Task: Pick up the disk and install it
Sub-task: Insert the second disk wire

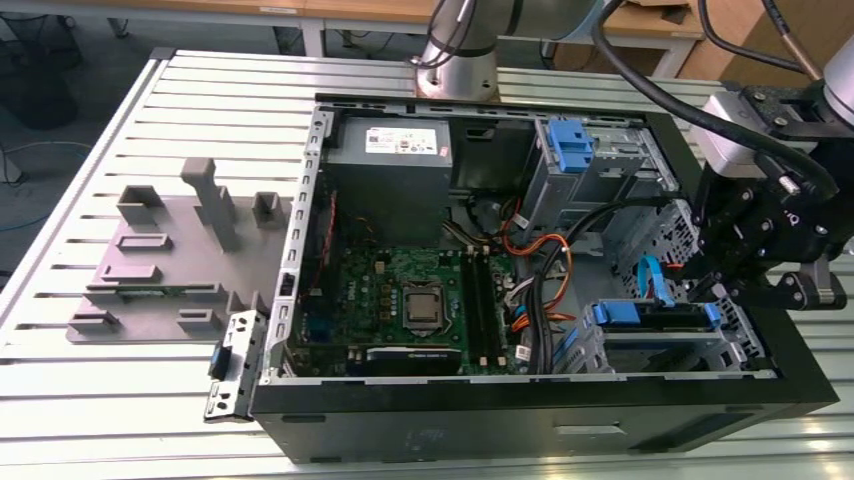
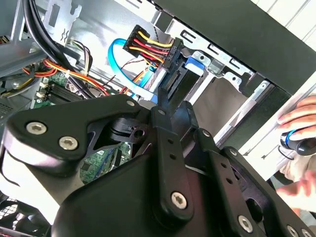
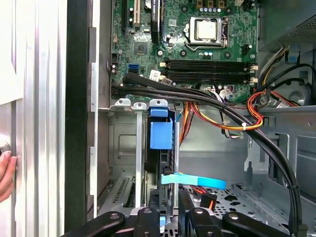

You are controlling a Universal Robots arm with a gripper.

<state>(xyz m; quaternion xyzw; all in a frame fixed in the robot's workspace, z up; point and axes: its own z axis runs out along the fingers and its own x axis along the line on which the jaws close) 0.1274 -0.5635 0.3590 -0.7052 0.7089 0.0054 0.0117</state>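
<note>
Black claw [image 3: 168, 217] hides the disk's [image 3: 160, 136] lower end.

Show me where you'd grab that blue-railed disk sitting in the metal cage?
Probably across the two broad faces of the disk, at its exposed end, coming from the open side of the cage: it stands edge-on there and metal walls flank it.

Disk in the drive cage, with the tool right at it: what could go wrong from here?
The light-blue flat cable lies beside the disk, near the tool; it could get pinched or snagged. The black cable bundle crosses the cage close to the disk's blue tab and might catch. A person's hand rests by the case's outer wall, near the arm's working space.
</note>
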